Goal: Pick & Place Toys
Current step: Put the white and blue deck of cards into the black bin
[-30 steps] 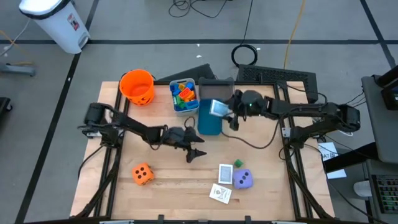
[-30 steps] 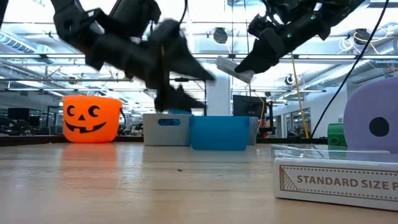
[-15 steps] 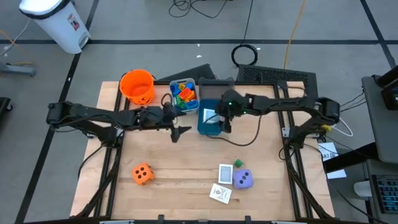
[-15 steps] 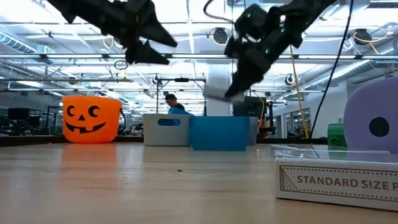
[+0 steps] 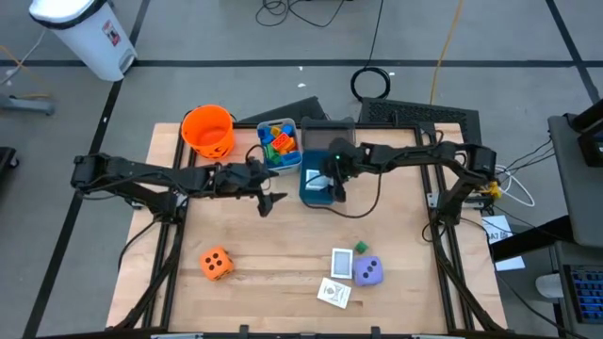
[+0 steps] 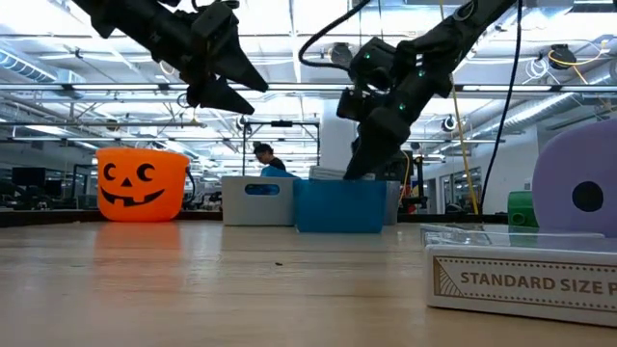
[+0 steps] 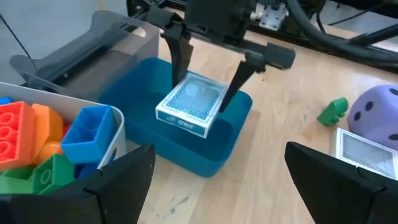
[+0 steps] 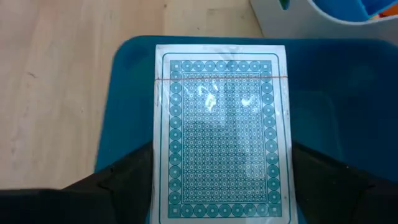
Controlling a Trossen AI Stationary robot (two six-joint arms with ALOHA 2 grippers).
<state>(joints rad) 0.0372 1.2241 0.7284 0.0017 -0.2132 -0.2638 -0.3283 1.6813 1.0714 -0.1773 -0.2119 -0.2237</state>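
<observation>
The right gripper (image 7: 208, 78) hangs over the blue bin (image 5: 317, 185), its two dark fingers (image 7: 180, 53) spread wide and pointing down. Between them, a little lower, sits a wrapped card deck (image 7: 190, 104) with a teal patterned back; seen from the left wrist it is held above the bin floor, slightly tilted, and the finger tips stand at its two long sides. The fingers touch it; the jaws are clamped rather than released. From the right wrist the card deck hangs over the middle of the blue bin, square to the gripper.

The left gripper (image 5: 267, 199) hovers above bare table just left of the blue bin, jaws apart and holding nothing.

Beside the blue bin stands the grey bin (image 5: 279, 143), full of coloured plastic blocks (image 7: 37, 143), and left of that the orange pumpkin bucket (image 5: 207, 131). Nearer the front of the table (image 5: 273, 264) lie the orange die (image 5: 216, 264), the purple die (image 5: 368, 272), a green block (image 5: 361, 248) and two card decks (image 5: 338, 276).
</observation>
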